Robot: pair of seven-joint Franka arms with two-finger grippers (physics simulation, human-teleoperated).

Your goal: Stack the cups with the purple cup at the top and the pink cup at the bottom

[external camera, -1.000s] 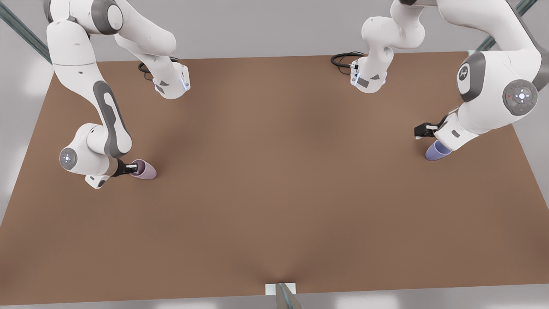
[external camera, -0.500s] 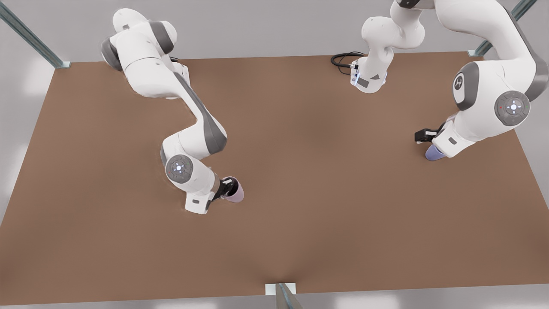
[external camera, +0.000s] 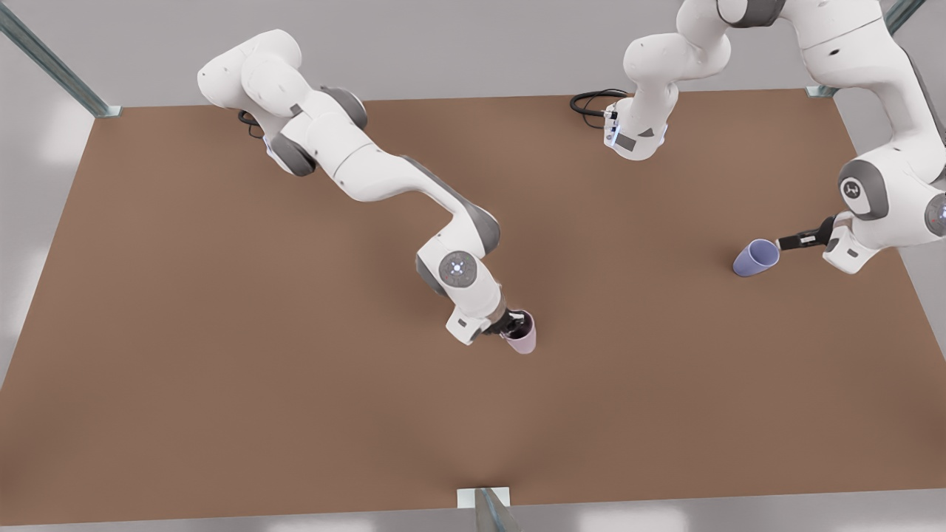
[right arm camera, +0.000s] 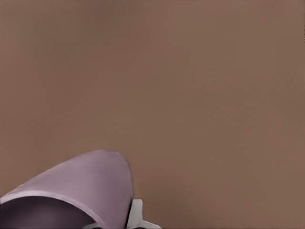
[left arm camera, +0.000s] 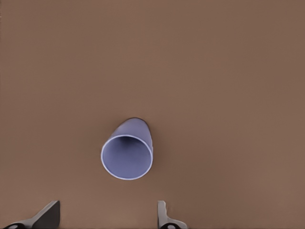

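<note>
The pink cup point(external camera: 522, 338) is near the middle of the brown table point(external camera: 222, 332), with my right gripper point(external camera: 511, 325) shut on its rim. In the right wrist view the pink cup point(right arm camera: 81, 188) sits close, a pale fingertip point(right arm camera: 136, 215) against its wall. The purple cup point(external camera: 755, 258) stands alone on the table at the front view's right. My left gripper point(external camera: 785, 242) is just beside it, farther toward the front view's right, not touching. In the left wrist view the purple cup point(left arm camera: 127, 155) shows its open mouth, and my left gripper point(left arm camera: 107, 217) is open with the fingertips point(left arm camera: 164, 217) wide apart.
Both arm bases point(external camera: 634, 137) stand at the table's far edge with black cables point(external camera: 591, 100). Metal frame posts point(external camera: 44, 59) rise at the far corners. A small white bracket point(external camera: 484, 496) sits at the near edge.
My right gripper carried the pink cup from the front view's left to the table's middle. My left gripper drew back off the purple cup toward the front view's right; the cup stayed put.
</note>
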